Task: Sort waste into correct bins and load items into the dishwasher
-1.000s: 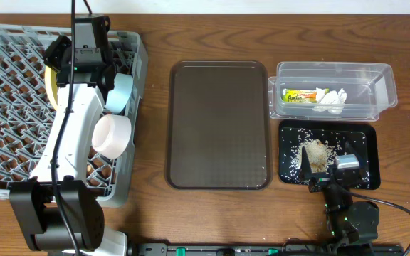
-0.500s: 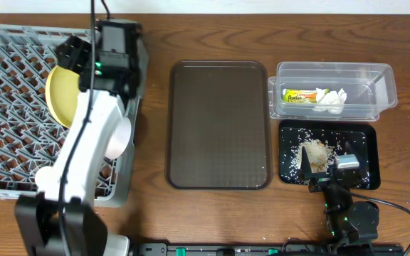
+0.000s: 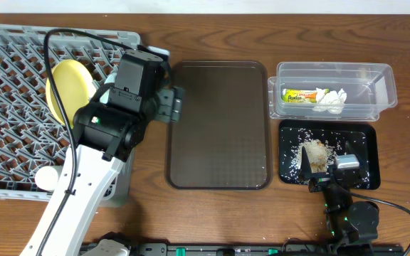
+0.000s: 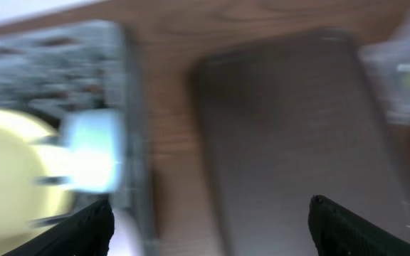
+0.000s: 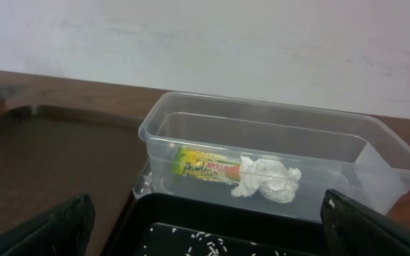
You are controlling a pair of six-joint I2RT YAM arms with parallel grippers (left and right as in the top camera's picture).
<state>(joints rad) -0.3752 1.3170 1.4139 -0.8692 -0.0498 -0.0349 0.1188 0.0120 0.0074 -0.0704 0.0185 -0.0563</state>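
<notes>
In the grey dish rack (image 3: 20, 107) the yellow plate (image 3: 70, 89) stands on edge. My left gripper (image 3: 173, 105) hangs open and empty just past the rack's right wall, over the left rim of the brown tray (image 3: 219, 128). The blurred left wrist view shows the plate (image 4: 6, 171), the light blue bowl (image 4: 91, 149) beside it and the left gripper (image 4: 212, 235) with nothing between its fingers. The clear tub (image 3: 333, 89) holds the snack wrapper (image 5: 208, 169) and the white tissue (image 5: 265, 181). My right gripper (image 3: 327, 165) rests open over a black tray (image 3: 361, 139).
The black tray (image 5: 262, 227) carries scattered rice grains and lies right in front of the clear tub (image 5: 283, 135). The brown serving tray (image 4: 297, 135) lies bare between rack and tub. My left arm covers the rack's right side in the overhead view.
The left gripper opened and let go of the yellow plate in the rack, then swung right to the brown tray's left edge. The right arm has not moved.
</notes>
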